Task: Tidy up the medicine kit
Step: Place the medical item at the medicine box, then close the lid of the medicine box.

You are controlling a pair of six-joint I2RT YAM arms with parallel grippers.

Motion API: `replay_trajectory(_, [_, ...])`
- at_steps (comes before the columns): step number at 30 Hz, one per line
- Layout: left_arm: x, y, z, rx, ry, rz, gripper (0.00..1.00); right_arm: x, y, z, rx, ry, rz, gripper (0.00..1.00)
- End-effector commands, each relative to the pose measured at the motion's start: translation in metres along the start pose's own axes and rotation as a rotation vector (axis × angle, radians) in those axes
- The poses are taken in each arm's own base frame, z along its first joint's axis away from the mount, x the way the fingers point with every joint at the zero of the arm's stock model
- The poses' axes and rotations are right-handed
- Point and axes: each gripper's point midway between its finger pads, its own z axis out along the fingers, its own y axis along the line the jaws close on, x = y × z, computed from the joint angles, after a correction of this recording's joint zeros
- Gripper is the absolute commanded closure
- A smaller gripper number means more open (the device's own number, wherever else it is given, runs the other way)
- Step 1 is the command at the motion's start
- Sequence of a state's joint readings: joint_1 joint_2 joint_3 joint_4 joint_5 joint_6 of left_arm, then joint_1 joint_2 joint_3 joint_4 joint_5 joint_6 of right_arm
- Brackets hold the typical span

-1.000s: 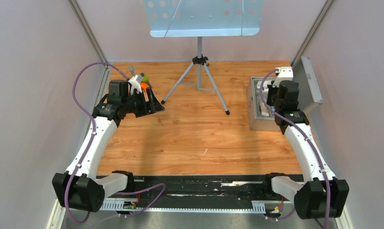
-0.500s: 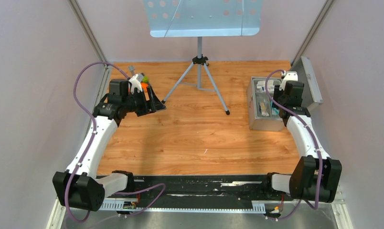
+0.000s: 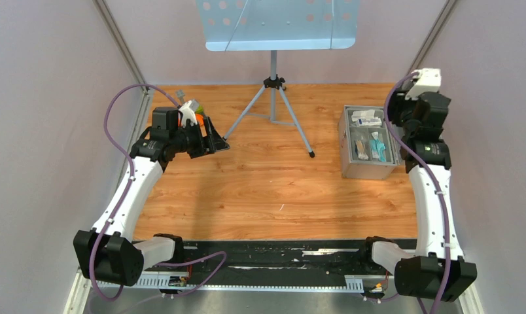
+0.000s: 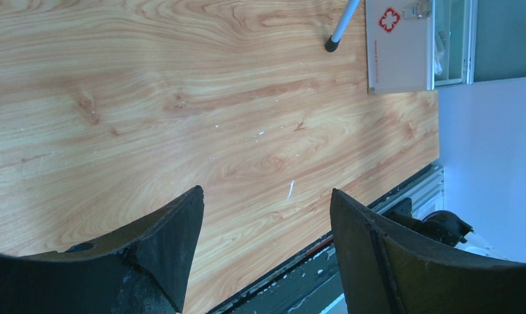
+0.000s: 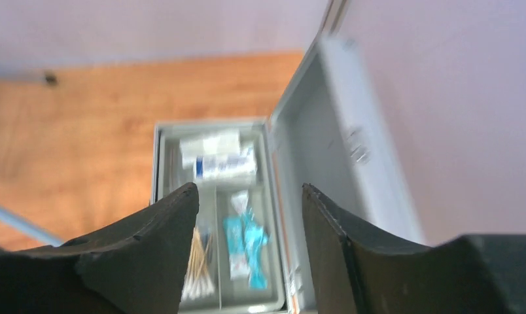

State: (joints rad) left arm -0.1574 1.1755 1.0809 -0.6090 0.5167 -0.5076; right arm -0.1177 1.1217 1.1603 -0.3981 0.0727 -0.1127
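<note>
The medicine kit (image 3: 364,169), a silver-grey case, stands open at the right of the wooden table. Its tray holds a white and blue packet (image 3: 366,118), cotton swabs (image 3: 360,148) and blue packets (image 3: 377,146). My right gripper (image 5: 250,190) hangs above the kit's right side, open, with nothing between its fingers. The right wrist view is blurred and shows the raised lid (image 5: 332,144), the blue packets (image 5: 247,245) and the swabs (image 5: 198,261). My left gripper (image 3: 212,137) hovers open and empty over the table's left back; its wrist view shows the left gripper (image 4: 267,191) above bare wood and the kit (image 4: 399,52) far off.
A music stand (image 3: 273,98) stands on a tripod at the back centre, one foot (image 4: 330,46) near the kit. A small orange, green and white cluster (image 3: 192,110) sits behind the left gripper. Walls close both sides. A black rail (image 3: 267,255) runs along the near edge.
The right gripper has lifted out of the kit, moved back and to the right, and gone from shut to open. The tray's contents now show. The left arm has barely moved.
</note>
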Motion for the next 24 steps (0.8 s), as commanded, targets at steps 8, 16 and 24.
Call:
replay_trajectory(8, [-0.007,-0.008,-0.004,0.025,-0.033,0.046,0.21,-0.08,-0.091,-0.014,0.18,-0.135,0.108,0.28])
replay_trajectory(16, [-0.005,-0.005,-0.002,0.014,-0.027,0.046,0.21,-0.016,-0.114,0.017,0.099,0.039,0.294,0.19])
replay_trajectory(24, [-0.006,-0.004,-0.002,0.011,-0.026,0.047,0.21,-0.002,-0.079,0.023,-0.104,0.075,0.36,0.19])
